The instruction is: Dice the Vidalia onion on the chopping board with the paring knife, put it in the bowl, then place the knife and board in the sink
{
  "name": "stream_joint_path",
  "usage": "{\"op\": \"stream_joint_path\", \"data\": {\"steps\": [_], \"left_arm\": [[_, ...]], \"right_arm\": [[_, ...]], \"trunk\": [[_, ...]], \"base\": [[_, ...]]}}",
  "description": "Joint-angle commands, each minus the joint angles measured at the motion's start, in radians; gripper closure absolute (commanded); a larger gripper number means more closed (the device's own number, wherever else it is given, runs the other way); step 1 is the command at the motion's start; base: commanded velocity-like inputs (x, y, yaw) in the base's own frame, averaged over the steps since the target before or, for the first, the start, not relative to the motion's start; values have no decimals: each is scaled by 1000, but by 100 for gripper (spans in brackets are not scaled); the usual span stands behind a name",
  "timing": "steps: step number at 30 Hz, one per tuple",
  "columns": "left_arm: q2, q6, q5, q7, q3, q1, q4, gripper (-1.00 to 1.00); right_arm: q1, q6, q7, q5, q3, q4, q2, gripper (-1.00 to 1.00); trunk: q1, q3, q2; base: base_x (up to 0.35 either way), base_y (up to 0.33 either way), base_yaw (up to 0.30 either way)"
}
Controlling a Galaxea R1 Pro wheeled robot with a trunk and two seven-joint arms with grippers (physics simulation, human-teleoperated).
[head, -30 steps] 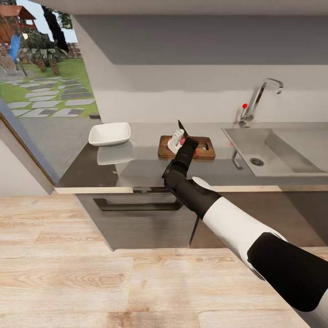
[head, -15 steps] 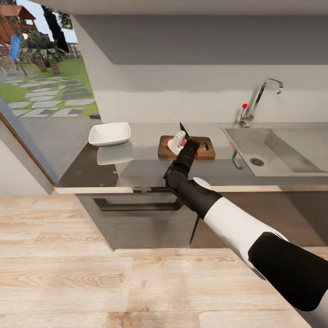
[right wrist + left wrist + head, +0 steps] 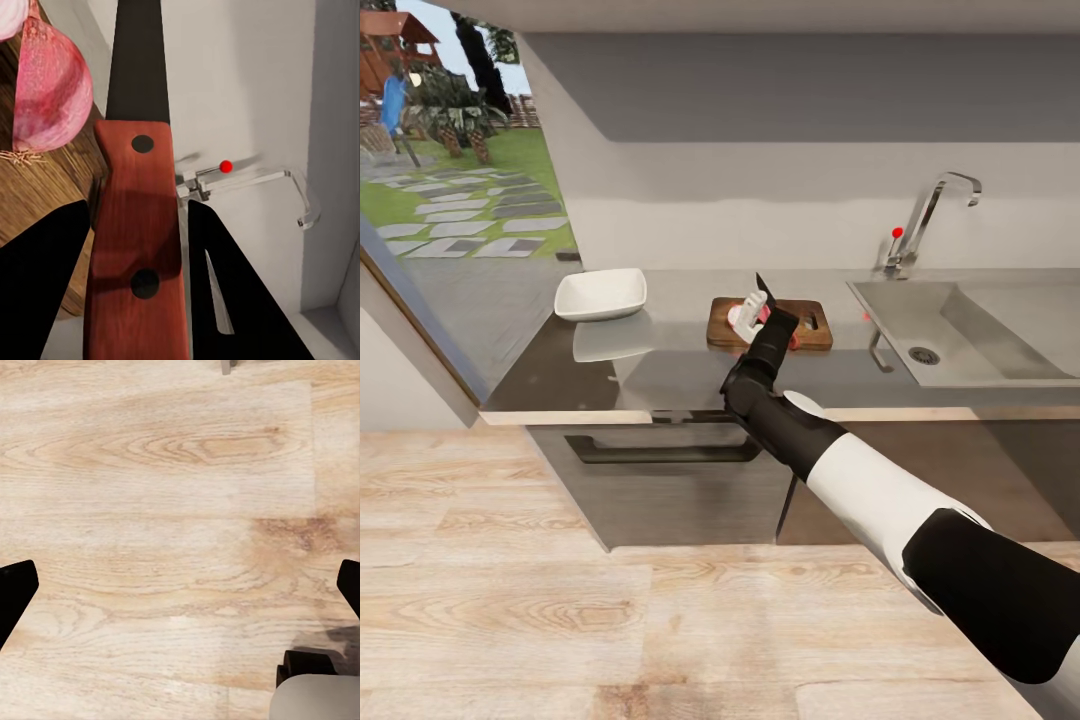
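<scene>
My right gripper (image 3: 766, 320) is over the brown chopping board (image 3: 816, 325) on the countertop (image 3: 680, 372), shut on the paring knife (image 3: 136, 247). The knife's red handle sits between the black fingers (image 3: 45, 289) and its dark blade (image 3: 762, 290) points up and away. Just past the blade on the board (image 3: 34, 199) lies the pinkish Vidalia onion (image 3: 49, 86), with a paler piece beside it. The white bowl (image 3: 600, 294) stands left of the board, and the sink (image 3: 960, 335) is to its right. My left gripper (image 3: 180, 589) hangs open above the wooden floor.
A curved chrome tap (image 3: 926, 218) with a red knob (image 3: 897, 232) rises behind the sink. Dark cabinets with bar handles (image 3: 660, 455) sit below the worktop. A large window (image 3: 460, 170) lies to the left, and light wood flooring (image 3: 560, 620) runs in front.
The right gripper and knife have shifted slightly right and lower over the board. The bowl, board and camera have not moved.
</scene>
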Motion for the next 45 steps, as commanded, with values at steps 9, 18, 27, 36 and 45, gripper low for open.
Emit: {"op": "stream_joint_path", "data": {"steps": [9, 18, 27, 36, 45], "left_arm": [[0, -4, 4, 1, -4, -1, 3, -100], [0, -4, 4, 1, -4, -1, 3, -100], [0, -4, 4, 1, -4, -1, 3, -100], [1, -4, 4, 0, -4, -1, 3, -100], [0, -4, 4, 1, -4, -1, 3, -100]], "right_arm": [[-1, 5, -6, -9, 7, 22, -4, 100], [-1, 1, 26, -12, 8, 78, 3, 100], [-1, 5, 21, -2, 2, 19, -31, 100], [-1, 40, 21, 1, 3, -103, -40, 100], [-1, 39, 22, 0, 6, -46, -36, 100]], "trunk": [[0, -1, 0], [0, -1, 0], [0, -1, 0], [0, -1, 0], [0, -1, 0]], "base": [[0, 0, 0], [0, 0, 0], [0, 0, 0], [0, 134, 0], [0, 109, 0]]}}
